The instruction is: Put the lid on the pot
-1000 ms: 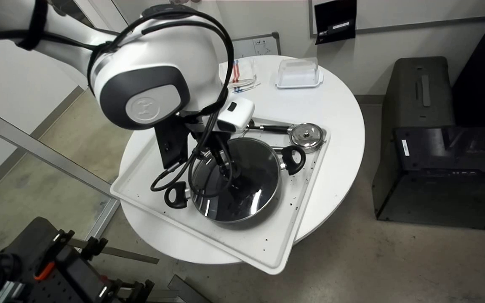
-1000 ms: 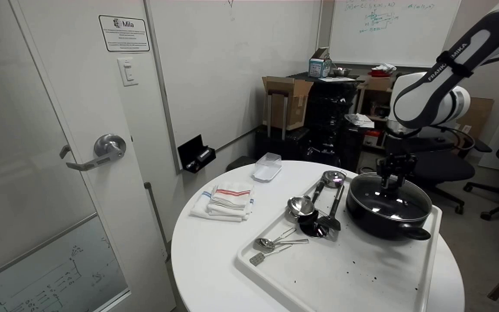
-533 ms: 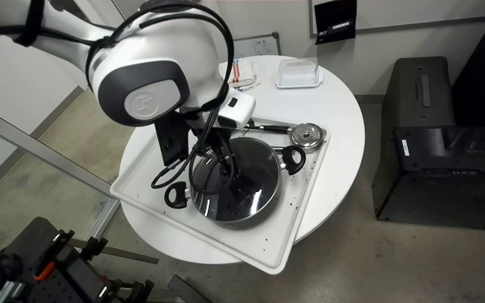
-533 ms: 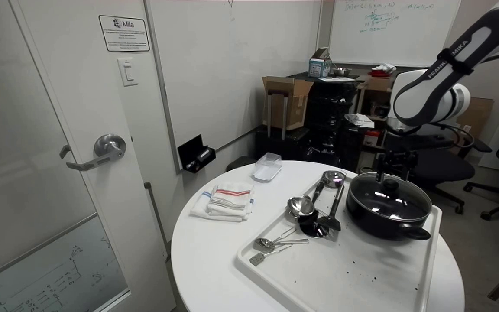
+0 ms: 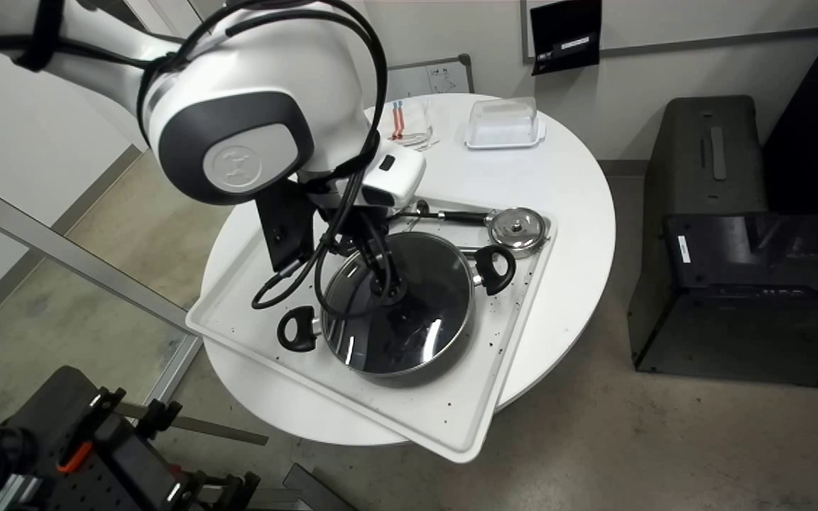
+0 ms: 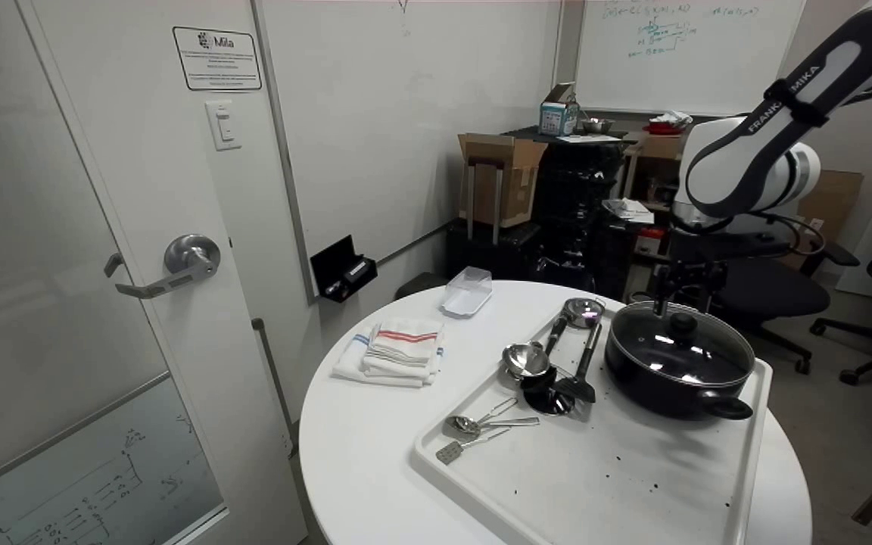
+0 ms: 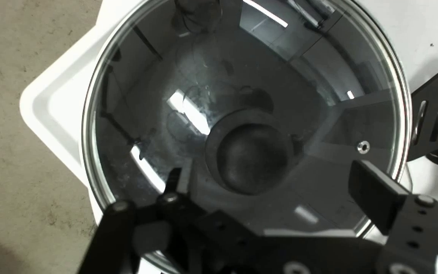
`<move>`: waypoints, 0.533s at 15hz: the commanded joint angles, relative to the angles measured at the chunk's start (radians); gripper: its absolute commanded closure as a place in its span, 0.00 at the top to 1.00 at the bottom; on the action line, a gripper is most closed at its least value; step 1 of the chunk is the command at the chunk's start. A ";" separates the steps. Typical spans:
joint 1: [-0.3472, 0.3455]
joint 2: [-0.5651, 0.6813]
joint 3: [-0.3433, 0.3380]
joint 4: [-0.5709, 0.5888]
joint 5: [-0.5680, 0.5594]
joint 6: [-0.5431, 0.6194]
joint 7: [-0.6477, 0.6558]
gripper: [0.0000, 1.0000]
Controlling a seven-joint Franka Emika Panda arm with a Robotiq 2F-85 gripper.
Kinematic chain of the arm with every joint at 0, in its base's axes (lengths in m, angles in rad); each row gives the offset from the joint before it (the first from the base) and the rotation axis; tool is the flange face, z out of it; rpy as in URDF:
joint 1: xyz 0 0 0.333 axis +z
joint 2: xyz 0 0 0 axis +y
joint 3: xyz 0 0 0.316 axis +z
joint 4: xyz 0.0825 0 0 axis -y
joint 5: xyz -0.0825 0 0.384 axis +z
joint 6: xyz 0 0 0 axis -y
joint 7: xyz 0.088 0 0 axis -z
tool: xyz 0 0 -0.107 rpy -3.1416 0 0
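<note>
The glass lid (image 6: 701,356) lies level on the black pot (image 6: 652,390), its metal rim following the pot's edge. Its black knob (image 7: 253,160) faces up at the centre. In the wrist view the lid (image 7: 302,72) fills most of the picture and covers the pot. My gripper (image 7: 271,176) is open above the lid, jaws wide apart and holding nothing; the knob shows beyond the fingertips, nearer the left finger. From the side, the gripper (image 6: 684,301) hangs just above and behind the knob, apart from it. One black pot handle (image 5: 496,270) juts out beside the utensils.
The pot stands on a white tray (image 6: 595,484) on a round table. Beside it lie a black slotted spatula (image 6: 577,387), a metal strainer (image 6: 525,360) and small metal utensils (image 6: 466,425). Folded towels (image 6: 398,348) and a clear container (image 6: 468,294) sit farther off.
The jaws have spread and let go of the knob. My gripper has risen a little and drawn back from it. Lid and pot have stayed in place.
</note>
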 commanded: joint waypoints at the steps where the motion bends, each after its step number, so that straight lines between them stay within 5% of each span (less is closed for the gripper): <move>1: 0.021 -0.009 -0.014 -0.010 -0.006 -0.001 0.016 1.00; 7: 0.035 0.004 -0.027 -0.010 -0.018 0.006 0.027 1.00; 8: 0.038 0.007 -0.031 -0.009 -0.020 0.009 0.030 0.75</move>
